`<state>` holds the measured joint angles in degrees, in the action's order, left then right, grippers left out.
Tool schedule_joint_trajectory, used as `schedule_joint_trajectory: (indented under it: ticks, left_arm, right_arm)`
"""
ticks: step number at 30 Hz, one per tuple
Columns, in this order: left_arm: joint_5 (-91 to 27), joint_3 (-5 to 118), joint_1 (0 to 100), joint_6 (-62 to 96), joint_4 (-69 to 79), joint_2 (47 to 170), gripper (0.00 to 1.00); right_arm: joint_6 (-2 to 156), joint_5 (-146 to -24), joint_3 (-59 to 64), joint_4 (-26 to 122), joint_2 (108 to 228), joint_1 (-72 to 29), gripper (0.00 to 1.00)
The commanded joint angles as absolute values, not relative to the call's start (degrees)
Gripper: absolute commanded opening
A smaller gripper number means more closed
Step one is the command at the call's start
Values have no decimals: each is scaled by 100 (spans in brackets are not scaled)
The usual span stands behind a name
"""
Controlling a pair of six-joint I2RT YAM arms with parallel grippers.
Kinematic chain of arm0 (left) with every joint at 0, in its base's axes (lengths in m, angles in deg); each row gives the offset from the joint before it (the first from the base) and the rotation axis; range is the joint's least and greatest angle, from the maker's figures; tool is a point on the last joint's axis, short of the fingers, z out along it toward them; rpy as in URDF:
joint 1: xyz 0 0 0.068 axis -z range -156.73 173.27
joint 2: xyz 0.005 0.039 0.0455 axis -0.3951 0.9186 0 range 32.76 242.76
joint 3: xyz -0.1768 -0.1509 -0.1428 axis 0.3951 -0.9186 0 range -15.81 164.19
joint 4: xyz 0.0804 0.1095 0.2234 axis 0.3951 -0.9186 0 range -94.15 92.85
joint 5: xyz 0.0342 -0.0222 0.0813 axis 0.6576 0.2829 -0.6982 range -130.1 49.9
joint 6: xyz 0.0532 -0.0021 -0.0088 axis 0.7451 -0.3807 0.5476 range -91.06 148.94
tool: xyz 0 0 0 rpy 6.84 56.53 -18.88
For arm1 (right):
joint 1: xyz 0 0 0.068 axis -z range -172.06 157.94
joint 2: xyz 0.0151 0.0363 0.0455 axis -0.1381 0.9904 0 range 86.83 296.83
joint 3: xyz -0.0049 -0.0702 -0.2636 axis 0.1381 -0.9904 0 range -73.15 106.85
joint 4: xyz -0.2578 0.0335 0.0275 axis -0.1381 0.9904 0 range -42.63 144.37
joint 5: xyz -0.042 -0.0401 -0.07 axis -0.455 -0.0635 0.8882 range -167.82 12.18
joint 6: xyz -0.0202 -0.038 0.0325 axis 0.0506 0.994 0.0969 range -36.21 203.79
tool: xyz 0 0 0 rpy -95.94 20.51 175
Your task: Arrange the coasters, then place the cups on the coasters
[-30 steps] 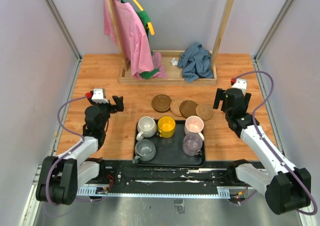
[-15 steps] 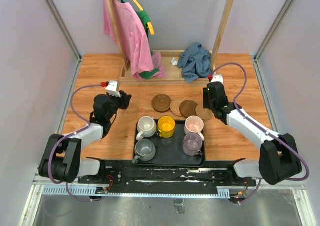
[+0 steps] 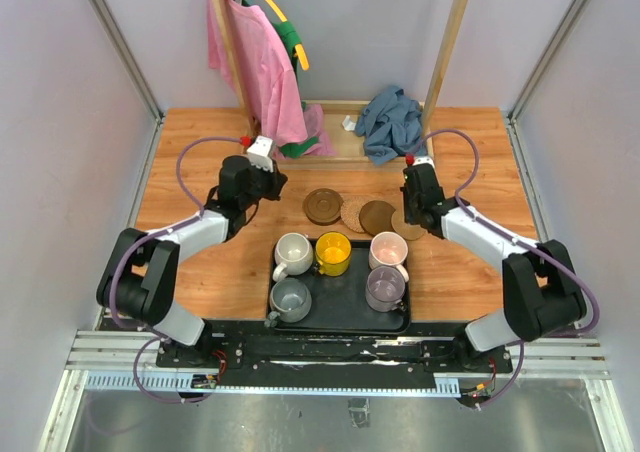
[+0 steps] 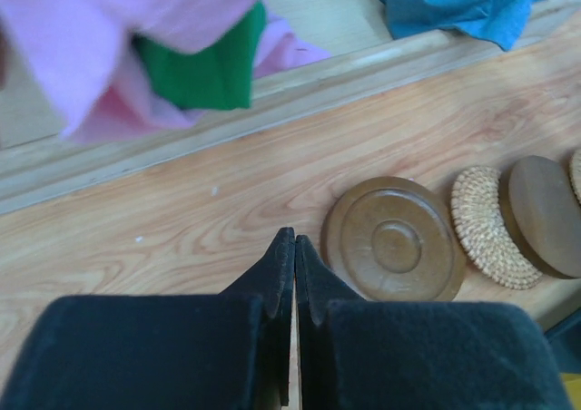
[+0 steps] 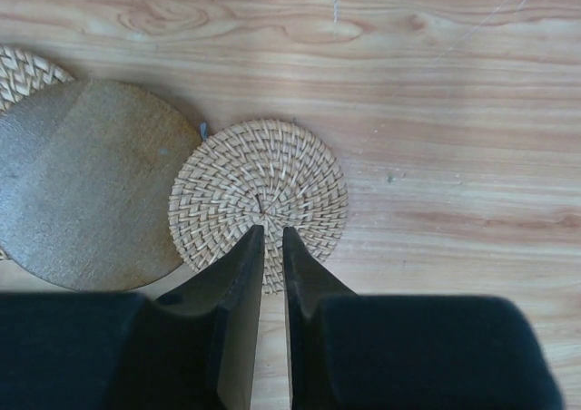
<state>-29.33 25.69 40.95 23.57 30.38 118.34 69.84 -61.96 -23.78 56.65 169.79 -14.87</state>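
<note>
Task not yet begun: the coasters (image 3: 377, 216) lie overlapping in a row mid-table (image 3: 200, 132), all cups (image 3: 332, 253) sit on the tray (image 3: 335, 297) by the near edge, the left pincer (image 4: 292, 247) is closed empty, and the right pincer (image 5: 272, 238) is nearly closed, empty, over a woven coaster (image 5: 259, 188).

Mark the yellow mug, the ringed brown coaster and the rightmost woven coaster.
yellow mug (image 3: 333, 253): top view, its inside.
ringed brown coaster (image 4: 396, 239): left wrist view, its centre.
rightmost woven coaster (image 5: 260, 192): right wrist view, its centre.
</note>
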Motion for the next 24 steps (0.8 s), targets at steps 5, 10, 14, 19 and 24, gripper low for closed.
schedule_joint_trajectory:
  ticks: [5,10,14,19,24]
  left_arm:
    - [-3079,3465,4827,2503,2263,12734,1]
    - [-2979,3647,5109,2397,2234,13179,1]
    - [-2815,3963,5190,2347,2032,13545,1]
    - [-2726,4411,5253,2342,1701,13995,1]
    - [-3036,4830,5263,2200,1260,14394,1]
  right_arm:
    - [6652,-6670,-1926,6033,17473,-1562,15]
    - [6520,-6842,-1939,6046,17683,-1562,15]
    - [6441,-6841,-1908,6128,17911,-1562,15]
    - [6348,-6722,-1778,6338,18148,-1546,13]
    - [6163,-6638,-1571,6582,18466,-1319,13]
